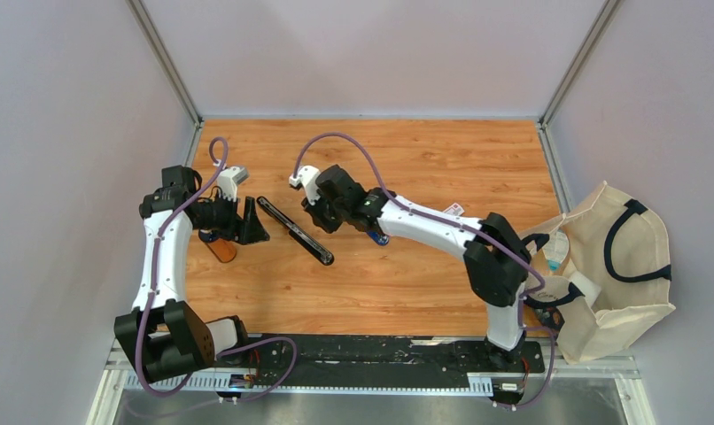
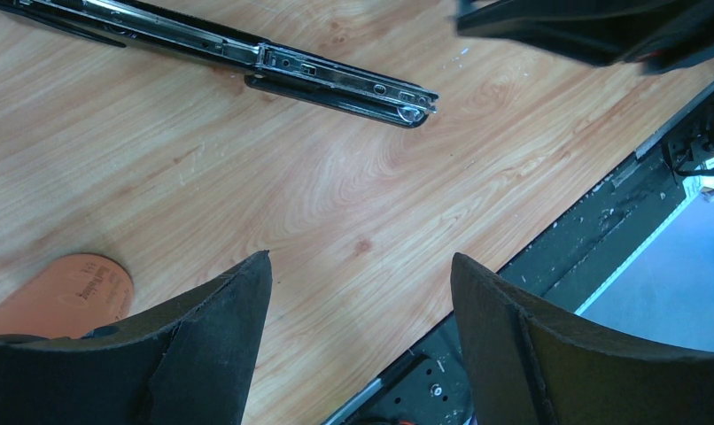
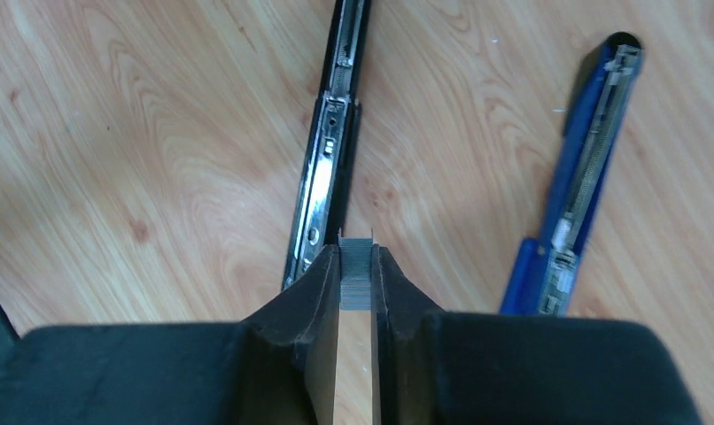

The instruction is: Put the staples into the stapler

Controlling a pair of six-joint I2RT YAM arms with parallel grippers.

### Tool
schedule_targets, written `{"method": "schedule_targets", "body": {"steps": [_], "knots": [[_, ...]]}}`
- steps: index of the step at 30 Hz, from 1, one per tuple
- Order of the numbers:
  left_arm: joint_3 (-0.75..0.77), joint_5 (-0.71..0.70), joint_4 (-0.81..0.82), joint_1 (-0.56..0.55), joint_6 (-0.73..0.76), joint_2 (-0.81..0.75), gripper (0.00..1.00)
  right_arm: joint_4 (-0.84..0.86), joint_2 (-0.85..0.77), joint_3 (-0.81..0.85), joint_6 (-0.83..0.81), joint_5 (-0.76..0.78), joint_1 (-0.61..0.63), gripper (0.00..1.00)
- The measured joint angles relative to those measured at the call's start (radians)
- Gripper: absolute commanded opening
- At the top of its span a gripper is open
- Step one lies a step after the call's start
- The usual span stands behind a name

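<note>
Grey staples (image 3: 356, 274) clamped in right gripper (image 3: 356, 254) hang by black stapler (image 3: 322, 190), blue stapler (image 3: 584, 177) beside; left gripper (image 2: 360, 266) gapes.

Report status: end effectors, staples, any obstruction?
Left end effector open, empty. Right end effector shut on the staples, by the open black stapler. Beside it, blue stapler, apart, not blocking.

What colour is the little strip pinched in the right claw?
Grey; the staples show best in the right wrist view.
</note>
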Motion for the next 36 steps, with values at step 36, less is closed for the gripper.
{"method": "schedule_targets", "body": {"steps": [36], "knots": [[0.0, 0.0, 0.0, 0.0, 0.0, 0.0, 0.82, -0.086, 0.173, 0.095, 0.207, 0.039, 0.063, 0.14]]}}
